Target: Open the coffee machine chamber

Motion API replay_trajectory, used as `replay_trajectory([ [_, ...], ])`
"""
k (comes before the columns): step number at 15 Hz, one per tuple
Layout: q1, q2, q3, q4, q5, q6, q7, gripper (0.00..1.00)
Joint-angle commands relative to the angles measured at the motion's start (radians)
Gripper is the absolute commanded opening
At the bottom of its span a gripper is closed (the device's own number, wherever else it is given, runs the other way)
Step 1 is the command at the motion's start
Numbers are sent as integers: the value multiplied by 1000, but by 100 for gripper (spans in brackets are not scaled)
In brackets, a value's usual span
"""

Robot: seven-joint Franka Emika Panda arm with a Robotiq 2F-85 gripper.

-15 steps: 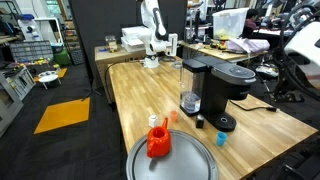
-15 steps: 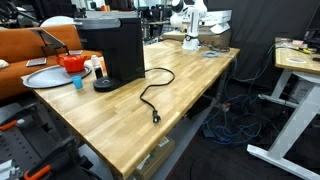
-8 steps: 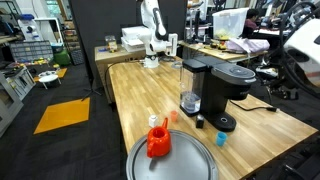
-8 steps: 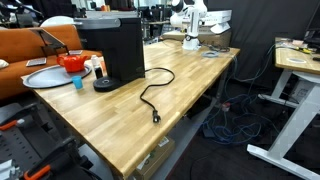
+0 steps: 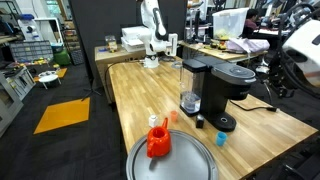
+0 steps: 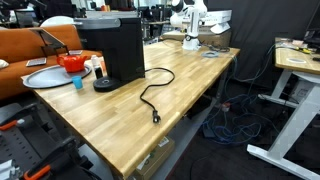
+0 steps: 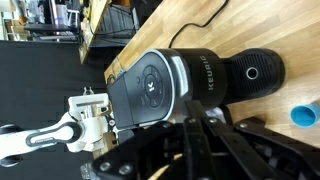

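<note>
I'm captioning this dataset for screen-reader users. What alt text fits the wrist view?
Looking down on a black coffee machine on a wooden table, its rounded chamber lid closed. The shut gripper hangs dark and blurred in the foreground; a small blue cup sits by the round drip base.

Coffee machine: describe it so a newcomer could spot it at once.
On the long wooden table, near the round grey tray, stands the coffee machine. It is the only tall black boxy thing there, with a clear water tank on its side.
</note>
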Motion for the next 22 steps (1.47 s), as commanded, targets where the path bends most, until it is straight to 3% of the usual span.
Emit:
replay_trajectory([
  [1,-4,41,3,27,-13,2,32,0],
  [12,-18,131,-6,8,-9,5,157,0],
  [22,2,105,-21,10,58,3,144,0],
])
